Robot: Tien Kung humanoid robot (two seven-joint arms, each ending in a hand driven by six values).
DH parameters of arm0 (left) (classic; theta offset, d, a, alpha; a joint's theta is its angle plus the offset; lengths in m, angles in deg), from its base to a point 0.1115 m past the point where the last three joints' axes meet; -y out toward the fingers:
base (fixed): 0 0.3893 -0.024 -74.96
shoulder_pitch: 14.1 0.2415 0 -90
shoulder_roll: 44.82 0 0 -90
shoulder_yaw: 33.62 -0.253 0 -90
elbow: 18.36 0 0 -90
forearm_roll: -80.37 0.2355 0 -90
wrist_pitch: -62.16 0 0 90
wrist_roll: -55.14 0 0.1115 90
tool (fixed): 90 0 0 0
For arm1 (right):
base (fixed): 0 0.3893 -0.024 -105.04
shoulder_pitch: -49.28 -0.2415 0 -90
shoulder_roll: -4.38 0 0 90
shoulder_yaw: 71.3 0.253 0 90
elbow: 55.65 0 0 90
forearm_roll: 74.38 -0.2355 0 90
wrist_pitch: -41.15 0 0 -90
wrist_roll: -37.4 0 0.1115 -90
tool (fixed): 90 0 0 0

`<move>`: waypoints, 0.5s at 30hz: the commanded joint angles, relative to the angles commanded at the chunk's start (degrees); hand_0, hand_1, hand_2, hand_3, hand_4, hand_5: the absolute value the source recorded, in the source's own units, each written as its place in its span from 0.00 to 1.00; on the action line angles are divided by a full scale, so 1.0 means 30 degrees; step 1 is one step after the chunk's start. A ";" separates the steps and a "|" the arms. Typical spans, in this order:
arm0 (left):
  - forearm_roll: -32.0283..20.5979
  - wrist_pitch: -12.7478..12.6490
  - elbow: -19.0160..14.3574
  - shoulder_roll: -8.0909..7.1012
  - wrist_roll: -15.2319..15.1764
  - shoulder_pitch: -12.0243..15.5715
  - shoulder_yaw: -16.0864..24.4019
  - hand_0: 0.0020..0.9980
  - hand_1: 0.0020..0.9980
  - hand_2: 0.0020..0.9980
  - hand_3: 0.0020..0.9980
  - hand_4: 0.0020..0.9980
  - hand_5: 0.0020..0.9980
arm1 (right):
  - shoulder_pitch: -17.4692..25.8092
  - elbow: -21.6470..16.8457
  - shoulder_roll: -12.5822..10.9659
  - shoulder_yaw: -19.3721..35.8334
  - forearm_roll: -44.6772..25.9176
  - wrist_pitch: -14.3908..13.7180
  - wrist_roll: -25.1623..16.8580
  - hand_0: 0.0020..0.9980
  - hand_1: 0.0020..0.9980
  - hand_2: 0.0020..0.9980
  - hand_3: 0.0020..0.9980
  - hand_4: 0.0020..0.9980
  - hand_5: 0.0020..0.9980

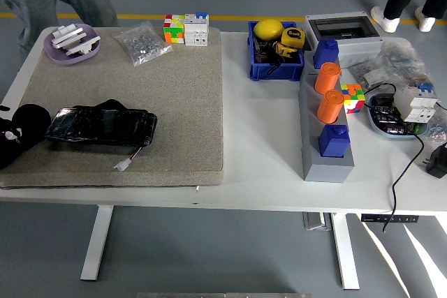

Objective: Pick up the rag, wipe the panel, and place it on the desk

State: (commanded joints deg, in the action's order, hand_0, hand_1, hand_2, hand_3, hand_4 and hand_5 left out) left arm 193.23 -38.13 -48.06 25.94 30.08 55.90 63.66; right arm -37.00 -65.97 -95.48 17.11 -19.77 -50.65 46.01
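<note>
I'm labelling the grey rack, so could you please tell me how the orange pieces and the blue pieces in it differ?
The two orange cylinders are round and stand upright in the grey rack's middle; the two blue blocks are boxy, upright, and sit at its far and near ends. Both pairs stand in one row.

Two orange cylinders [326, 78] [330, 108], two blue blocks [325, 53] [333, 140], two cubes [174, 28] [353, 96], one blue bin [275, 70], one bag [142, 42] at 11 o'clock, one panel [101, 126] at 9.
</note>
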 joint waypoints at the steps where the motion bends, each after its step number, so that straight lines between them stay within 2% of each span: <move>1: 0.0006 0.0027 0.0061 0.0027 0.0014 -0.0020 -0.0069 0.78 0.82 0.81 0.62 0.91 0.32 | -0.0003 0.0000 -0.0001 -0.0002 0.0001 0.0001 0.0001 0.75 0.67 0.69 0.60 0.98 0.48; 7: 0.0110 0.0098 0.0407 0.0299 0.0097 -0.0164 -0.0357 0.78 0.82 0.81 0.62 0.91 0.32 | -0.0038 0.0000 0.0011 0.0099 0.0041 0.0015 -0.0129 0.75 0.67 0.69 0.60 0.98 0.48; 8: 0.0120 0.0095 0.0510 0.0322 0.0112 -0.0196 -0.0366 0.70 0.82 0.81 0.59 0.81 0.18 | -0.0039 0.0000 0.0005 0.0121 0.0074 0.0028 -0.0179 0.75 0.67 0.69 0.60 0.98 0.48; 13: 0.0168 -0.0048 0.0873 0.0365 0.0182 -0.0258 -0.0276 0.70 0.82 0.81 0.59 0.81 0.18 | -0.0059 0.0000 0.0010 0.0445 0.0302 0.0026 -0.0464 0.75 0.67 0.69 0.60 0.98 0.48; 14: 0.0215 -0.0105 0.0882 0.0368 0.0189 -0.0254 -0.0238 0.52 0.80 0.80 0.58 0.62 0.02 | -0.0054 0.0000 0.0015 0.0502 0.0354 0.0023 -0.0487 0.75 0.67 0.69 0.59 0.97 0.48; 15: 0.0236 -0.0174 0.0902 0.0367 0.0203 -0.0258 -0.0209 0.52 0.80 0.80 0.58 0.62 0.02 | -0.0040 0.0000 0.0023 0.0573 0.0395 0.0020 -0.0517 0.75 0.67 0.69 0.59 0.97 0.48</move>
State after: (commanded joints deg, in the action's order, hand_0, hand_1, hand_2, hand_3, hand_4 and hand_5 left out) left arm 193.94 -38.66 -45.35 27.04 30.69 55.13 63.03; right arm -37.12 -65.97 -95.41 18.83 -18.58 -50.59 44.46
